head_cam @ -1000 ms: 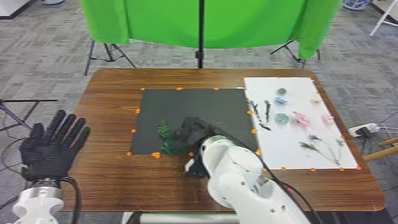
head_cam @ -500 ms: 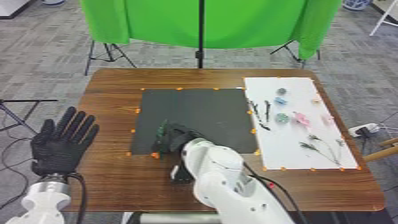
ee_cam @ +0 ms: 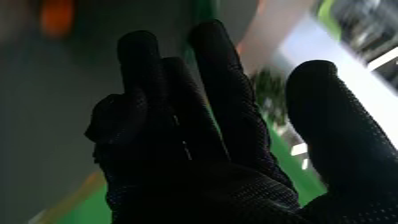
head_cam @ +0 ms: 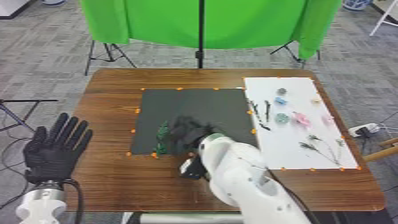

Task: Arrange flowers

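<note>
The right hand (head_cam: 188, 131), its fingers loosely extended and gripping nothing, is nearer than the left hand (head_cam: 53, 152) to the green sprig (head_cam: 163, 137), just to its left on the black mat (head_cam: 200, 102), long axis running near to far. Black glove against black mat obscures the right fingertips' exact outline.

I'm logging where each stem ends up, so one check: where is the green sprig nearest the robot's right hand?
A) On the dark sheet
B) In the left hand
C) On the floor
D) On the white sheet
A: the green sprig lies on the dark sheet, toward its left side, just left of the right hand.
</note>
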You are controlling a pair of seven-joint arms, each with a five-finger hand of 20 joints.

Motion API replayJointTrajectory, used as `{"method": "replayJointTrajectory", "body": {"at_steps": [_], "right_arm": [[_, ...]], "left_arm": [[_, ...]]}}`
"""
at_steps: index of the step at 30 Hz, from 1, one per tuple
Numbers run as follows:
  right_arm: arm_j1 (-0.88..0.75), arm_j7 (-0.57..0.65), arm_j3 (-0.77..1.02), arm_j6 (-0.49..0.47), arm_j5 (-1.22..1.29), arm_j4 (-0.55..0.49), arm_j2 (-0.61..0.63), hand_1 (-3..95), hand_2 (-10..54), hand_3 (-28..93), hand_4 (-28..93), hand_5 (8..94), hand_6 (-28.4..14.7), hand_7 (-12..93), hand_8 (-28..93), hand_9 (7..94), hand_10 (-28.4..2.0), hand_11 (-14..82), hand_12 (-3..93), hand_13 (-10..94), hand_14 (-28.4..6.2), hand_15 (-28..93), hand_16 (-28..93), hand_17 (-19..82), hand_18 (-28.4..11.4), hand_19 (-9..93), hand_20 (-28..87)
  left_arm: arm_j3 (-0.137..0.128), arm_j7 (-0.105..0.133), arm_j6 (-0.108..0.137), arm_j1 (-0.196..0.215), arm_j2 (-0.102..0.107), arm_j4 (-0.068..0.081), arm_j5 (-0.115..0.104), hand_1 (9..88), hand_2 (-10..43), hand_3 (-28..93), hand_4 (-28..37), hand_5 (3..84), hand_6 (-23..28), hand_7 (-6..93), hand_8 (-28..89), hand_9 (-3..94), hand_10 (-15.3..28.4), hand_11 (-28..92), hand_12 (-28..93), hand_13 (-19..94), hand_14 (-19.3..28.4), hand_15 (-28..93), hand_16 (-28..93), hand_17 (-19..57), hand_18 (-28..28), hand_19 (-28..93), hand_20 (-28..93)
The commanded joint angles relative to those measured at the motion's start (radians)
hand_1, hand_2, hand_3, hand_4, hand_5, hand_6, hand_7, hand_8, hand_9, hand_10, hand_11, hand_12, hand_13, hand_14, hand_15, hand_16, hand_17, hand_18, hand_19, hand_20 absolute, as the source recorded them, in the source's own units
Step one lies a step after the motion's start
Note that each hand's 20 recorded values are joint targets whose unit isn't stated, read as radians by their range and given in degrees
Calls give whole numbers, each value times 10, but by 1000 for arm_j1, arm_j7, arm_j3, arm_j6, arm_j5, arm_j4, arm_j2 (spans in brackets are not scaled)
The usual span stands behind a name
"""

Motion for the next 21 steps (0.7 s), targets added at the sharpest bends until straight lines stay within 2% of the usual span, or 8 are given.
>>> {"method": "replayJointTrajectory", "body": {"at_steps": [1,6,7,10,12,14,20,21], "right_arm": [[-70,10,212,144,-25,-127,158,249,95,785,-192,759,-83,139,-102,516,-234,90,105,465,-233,611,121,326,-270,932,435],[-190,59,402,251,-57,-183,279,260,59,793,-193,720,-91,144,-107,530,-234,98,112,473,-230,620,125,327,-272,932,440],[-215,72,444,223,-66,-194,297,265,40,797,-193,702,-93,141,-108,530,-234,99,114,473,-229,622,126,325,-270,932,442],[-302,92,569,151,-83,-228,341,283,-25,798,-204,640,-99,130,-109,509,-235,97,117,452,-226,624,127,309,-268,932,430],[-362,94,634,142,-115,-238,364,302,-74,790,-214,595,-101,122,-108,488,-236,94,121,433,-225,618,127,295,-271,931,421],[-418,97,682,170,-163,-238,376,307,-92,785,-223,575,-103,113,-105,477,-236,93,123,425,-223,617,129,287,-271,930,416],[-549,85,759,288,-267,-205,369,305,-95,779,-266,529,-106,115,-107,437,-232,90,132,402,-219,643,135,276,-270,929,416],[-558,78,765,275,-280,-196,368,303,-95,780,-273,528,-105,117,-107,443,-228,99,136,401,-214,657,140,276,-269,928,416]], "left_arm": [[-14,14,-13,38,-18,-16,-2,283,110,785,-283,444,95,84,-82,370,149,157,93,261,160,284,-57,-78,131,316,108],[-19,32,-20,47,-14,-22,-1,283,110,785,-282,443,96,83,-82,370,149,158,93,261,161,285,-57,-78,131,316,108],[-20,41,-19,53,-12,-25,-4,283,110,785,-283,443,96,83,-81,370,149,157,92,261,161,284,-58,-78,131,316,108],[-23,62,-47,61,-6,-21,-8,282,109,787,-282,442,95,82,-82,370,150,157,92,261,161,284,-58,-78,131,316,108],[-23,65,-50,60,-5,-20,-7,281,103,789,-282,433,92,82,-81,366,146,155,92,260,159,282,-58,-78,131,315,108],[-22,65,-59,55,-4,-16,-5,281,99,790,-282,430,91,82,-81,364,147,152,92,260,157,278,-57,-77,131,313,107],[-25,60,-40,66,-8,-21,-9,281,95,790,-283,428,91,82,-81,364,148,150,95,261,157,273,-53,-75,131,307,107],[-23,60,-37,63,-9,-21,-11,281,95,790,-283,428,91,82,-81,365,148,150,95,261,157,273,-52,-75,131,306,107]]}}
